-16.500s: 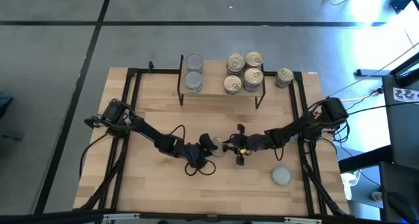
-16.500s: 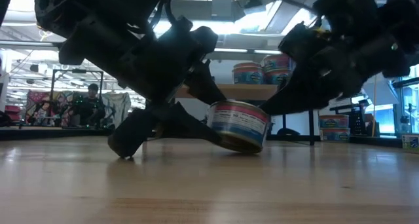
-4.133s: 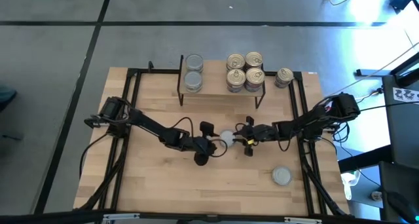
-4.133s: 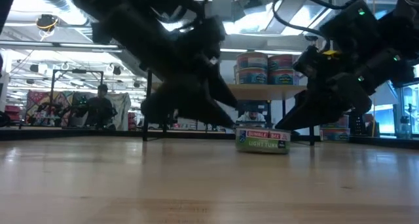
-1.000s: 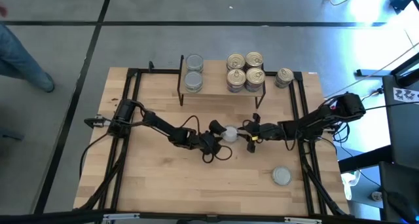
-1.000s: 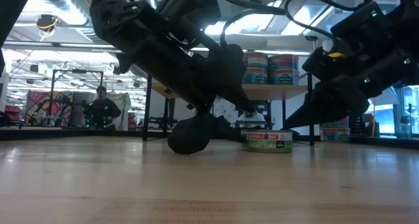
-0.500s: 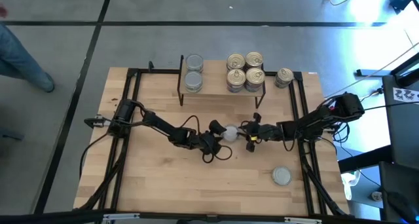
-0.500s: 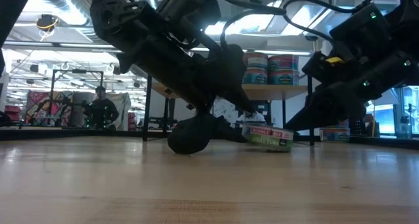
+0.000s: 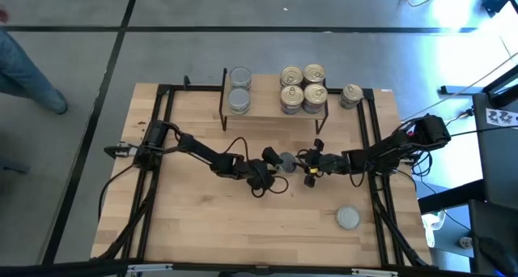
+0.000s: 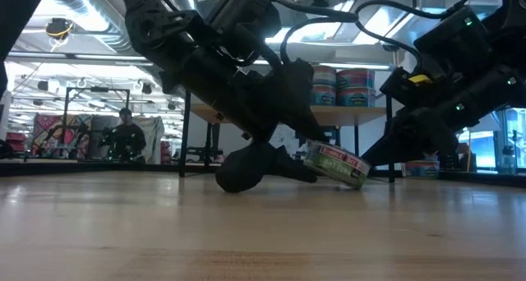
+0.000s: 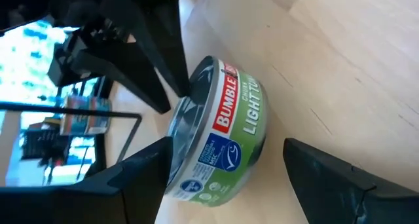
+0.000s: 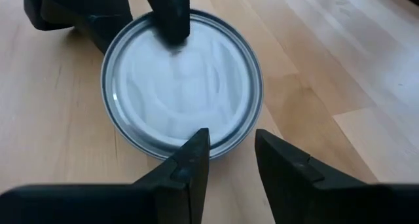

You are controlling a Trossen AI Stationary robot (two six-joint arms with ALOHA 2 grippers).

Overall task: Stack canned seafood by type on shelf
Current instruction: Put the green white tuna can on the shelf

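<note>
While the tin [image 10: 335,166] sits tilted on the tabletop [image 9: 202,228] in front of the shelf [image 9: 275,113], both grippers work at it. Left of the tin, the left gripper [image 9: 271,168] has its fingers [image 11: 141,171] spread, one on each side of the green-labelled wall; whether they press on it cannot be told. Right of the tin, the right gripper [image 9: 307,165] has its fingers [image 12: 190,162] narrowly parted, the tips at the rim of the plain silver lid [image 12: 182,83]. On the shelf, two silver-lidded tins [image 9: 239,89] stand at its left end and four gold-lidded tins [image 9: 303,88] at its right end. One more gold-lidded tin [image 9: 350,95] stands just right of the shelf. A lone silver-lidded tin [image 9: 348,219] lies well in front of the shelf, to the right.
</note>
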